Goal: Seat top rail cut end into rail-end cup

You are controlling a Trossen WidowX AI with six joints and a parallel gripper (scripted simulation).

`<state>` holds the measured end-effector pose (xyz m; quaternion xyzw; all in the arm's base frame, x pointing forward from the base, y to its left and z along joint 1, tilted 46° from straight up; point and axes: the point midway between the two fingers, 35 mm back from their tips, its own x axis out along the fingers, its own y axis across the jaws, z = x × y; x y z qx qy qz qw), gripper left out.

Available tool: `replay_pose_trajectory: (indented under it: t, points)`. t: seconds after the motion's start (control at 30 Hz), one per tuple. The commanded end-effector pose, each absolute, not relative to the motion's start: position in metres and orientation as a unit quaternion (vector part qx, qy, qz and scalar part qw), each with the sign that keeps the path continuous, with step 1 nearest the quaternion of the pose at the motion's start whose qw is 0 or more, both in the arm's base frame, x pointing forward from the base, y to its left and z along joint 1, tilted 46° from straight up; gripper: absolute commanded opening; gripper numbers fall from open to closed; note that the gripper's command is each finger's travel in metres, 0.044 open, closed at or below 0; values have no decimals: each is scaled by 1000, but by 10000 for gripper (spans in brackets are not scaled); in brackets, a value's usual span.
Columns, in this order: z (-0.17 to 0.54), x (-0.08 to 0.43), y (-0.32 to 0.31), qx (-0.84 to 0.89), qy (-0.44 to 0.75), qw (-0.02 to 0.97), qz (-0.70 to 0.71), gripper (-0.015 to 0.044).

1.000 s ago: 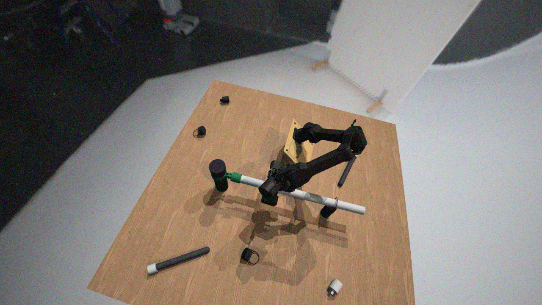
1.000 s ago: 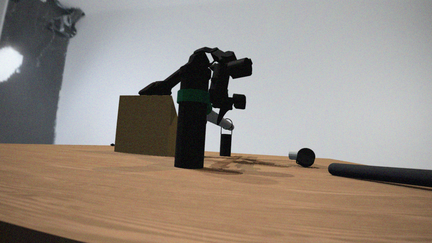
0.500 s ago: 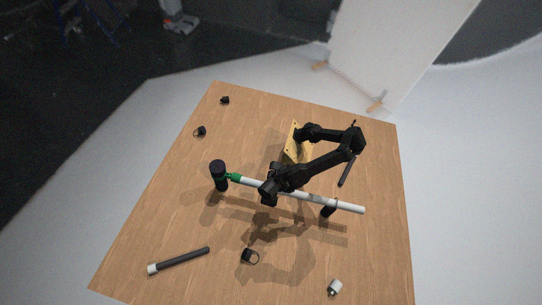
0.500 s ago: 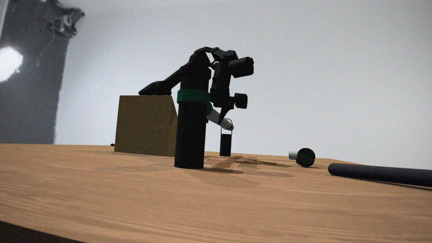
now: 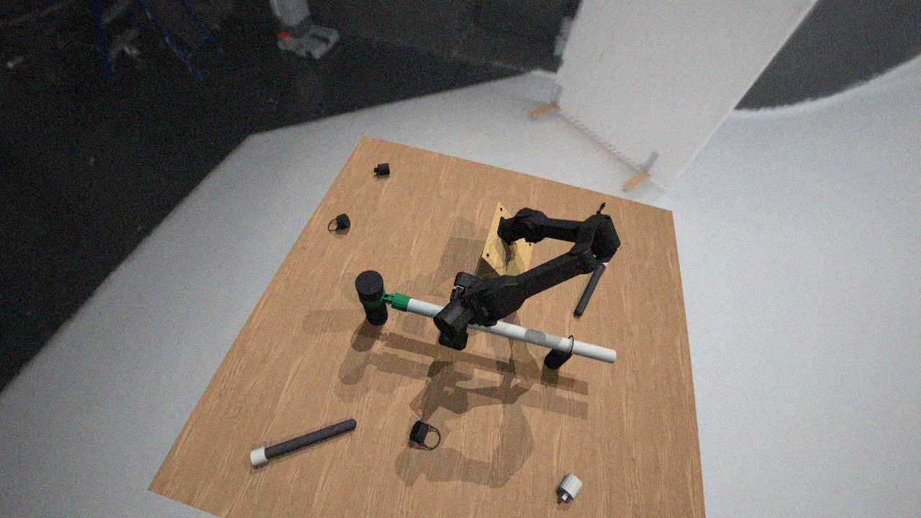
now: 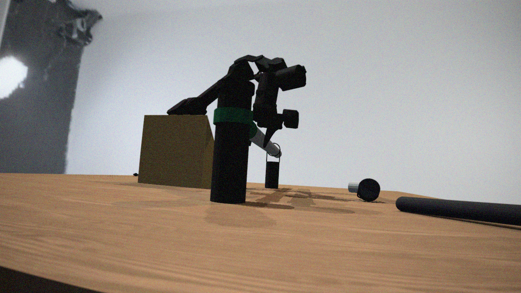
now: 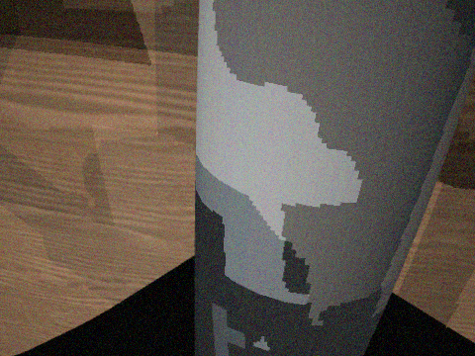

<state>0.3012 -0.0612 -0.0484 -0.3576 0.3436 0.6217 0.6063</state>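
The white rail [image 5: 589, 350] [image 6: 259, 137] [image 7: 277, 133] passes through the wire loop [image 5: 570, 345] above the short black post [image 5: 557, 358] [image 6: 272, 175]. Its other end meets the green rail-end cup [image 5: 399, 302] [image 6: 252, 130], lined up with it; how deep it sits inside is hidden. The green brace band [image 6: 233, 115] is high on the big black post [image 5: 377, 316] [image 6: 229, 163], below its cap [image 5: 369, 281]. My gripper [image 7: 271, 277] is shut on the rail between cup and loop, nearer the cup; one finger shows against the rail in the exterior view.
My arm's yellow base block [image 5: 491, 251] [image 6: 173, 153] stands behind the rail. A dark tube [image 5: 309, 439] [image 6: 458, 209], a loop cap [image 5: 419, 432] and a white cup [image 5: 570, 486] lie in front. Another dark tube [image 5: 589, 291] lies right; small black fittings [image 5: 382, 169] [image 5: 343, 221] lie far left.
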Motion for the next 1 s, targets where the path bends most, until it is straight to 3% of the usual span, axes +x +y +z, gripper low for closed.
replay_pose_trajectory:
  t: [0.0,0.97]
  points:
    - [-47,306,-73,-366,348,610,611,0]
    - [-57,304,-85,-366,348,610,611,0]
